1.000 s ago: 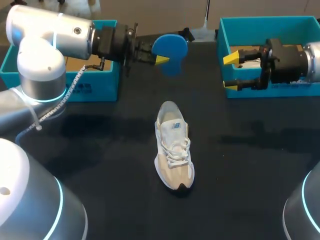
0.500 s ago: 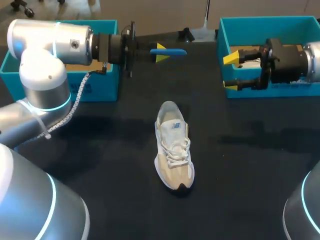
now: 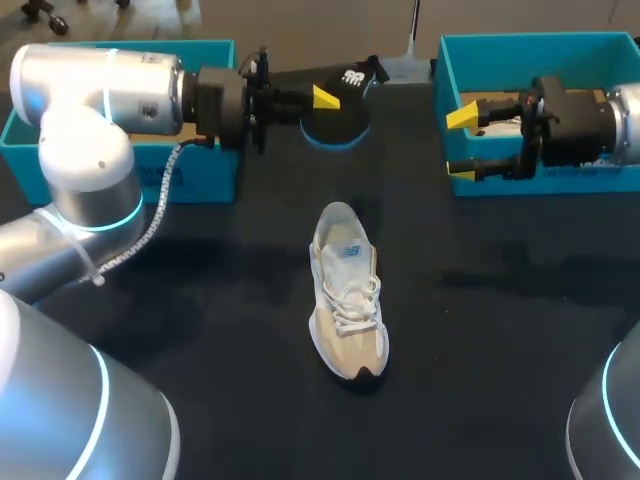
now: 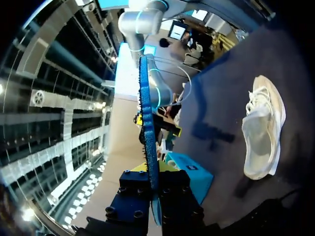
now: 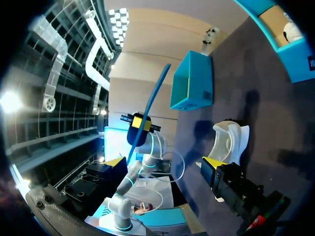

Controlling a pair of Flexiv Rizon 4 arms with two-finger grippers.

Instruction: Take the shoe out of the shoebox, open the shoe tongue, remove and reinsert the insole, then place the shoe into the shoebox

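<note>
Two open teal boxes stand at the far side of the dark surface (image 3: 200,330), one at each far corner. The left teal box (image 3: 195,175) shows a brown inside; our left arm covers most of it, so we cannot tell what else it holds. The right teal box (image 3: 520,45) shows a brown floor and something white (image 5: 291,30) that we cannot make out.

The surface is black and matte. The shoe (image 3: 347,300), a white and beige sneaker with white laces, stands upright on its sole near the middle, with its heel toward the far edge and its dark toe tip toward us.

Our left arm comes in over the left teal box. The left gripper (image 3: 318,98) is clamped on the insole (image 3: 335,105) and holds it above the far edge of the surface, between the two boxes. From above the insole shows a dark face with a blue edge. In the left wrist view the insole (image 4: 147,123) stands edge-on, rising straight out from between the fingers of the left gripper (image 4: 153,194), with the shoe (image 4: 263,128) off to one side, well apart.

The right gripper (image 3: 462,143) hangs at the near left corner of the right teal box, its yellow tips spread wide with nothing between them. The shoe lies well apart from it too.
</note>
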